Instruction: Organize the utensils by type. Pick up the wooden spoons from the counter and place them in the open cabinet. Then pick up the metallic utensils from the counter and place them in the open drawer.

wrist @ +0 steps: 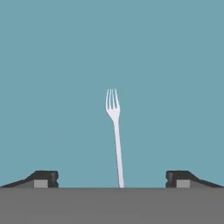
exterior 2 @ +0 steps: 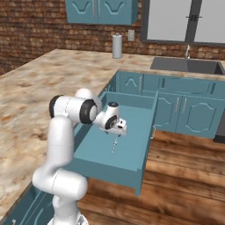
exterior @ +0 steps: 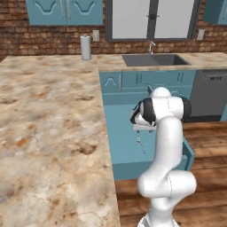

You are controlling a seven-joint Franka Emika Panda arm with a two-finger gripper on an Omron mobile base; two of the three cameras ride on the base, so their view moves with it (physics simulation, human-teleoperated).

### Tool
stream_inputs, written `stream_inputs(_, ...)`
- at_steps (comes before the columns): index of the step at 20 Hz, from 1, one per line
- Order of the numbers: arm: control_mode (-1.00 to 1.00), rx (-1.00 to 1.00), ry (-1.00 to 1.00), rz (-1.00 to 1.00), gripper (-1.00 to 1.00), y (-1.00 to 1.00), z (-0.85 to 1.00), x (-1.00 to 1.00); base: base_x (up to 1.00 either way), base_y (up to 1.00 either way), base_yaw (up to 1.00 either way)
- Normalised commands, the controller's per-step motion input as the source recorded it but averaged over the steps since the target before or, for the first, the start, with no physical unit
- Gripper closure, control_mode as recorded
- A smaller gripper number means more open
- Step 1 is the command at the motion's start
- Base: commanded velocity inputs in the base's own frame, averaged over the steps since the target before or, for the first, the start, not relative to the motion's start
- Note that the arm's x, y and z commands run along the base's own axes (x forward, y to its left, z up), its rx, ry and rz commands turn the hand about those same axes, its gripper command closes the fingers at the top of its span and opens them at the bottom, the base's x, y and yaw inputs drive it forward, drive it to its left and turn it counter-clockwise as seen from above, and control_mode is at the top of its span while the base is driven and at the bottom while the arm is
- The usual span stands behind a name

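Over the teal open drawer (exterior 2: pixel 132 132) pulled out below the counter (exterior: pixel 48 133), the gripper (wrist: pixel 112 179) hangs with fingers spread wide, the silver fork (wrist: pixel 114 131) apparently free between them, above the drawer floor

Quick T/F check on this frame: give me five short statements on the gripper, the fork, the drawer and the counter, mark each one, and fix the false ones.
1. The gripper is open. True.
2. The fork is clamped between the fingers. False: the fingertips stand wide apart on either side of it, not touching it.
3. The gripper hangs over the open drawer. True: both base views show the hand above the teal interior.
4. A paper towel roll stands on the counter by the brick wall. True.
5. The drawer is shut. False: it is pulled well out from the cabinets, and the fork is inside it.
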Motion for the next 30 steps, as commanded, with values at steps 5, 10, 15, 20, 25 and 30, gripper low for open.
stream_inputs(5, -1.0, 0.03, 0.0, -0.04, -1.0, 0.0, 1.0, -0.4, 0.0, 0.0, 0.0)
stream_inputs(10, -1.0, 0.03, 0.01, -0.01, -1.0, 0.0, 1.0, -0.28, 0.0, 0.0, 0.0)
stream_inputs(15, -1.0, 0.0, 0.0, 0.0, -1.0, 0.08, 1.0, -0.34, 0.0, 0.0, 0.0)
stream_inputs(20, -1.0, 0.0, 0.0, 0.0, -1.0, 0.25, 1.0, -0.5, 0.0, 0.0, 0.0)
stream_inputs(25, -1.0, 0.0, 0.04, 0.0, -1.0, 0.28, 0.98, -0.42, 0.0, 0.0, 0.0)
stream_inputs(30, -1.0, 0.0, 0.04, 0.0, -1.0, 0.31, 0.64, -0.53, 0.0, 0.0, 0.0)
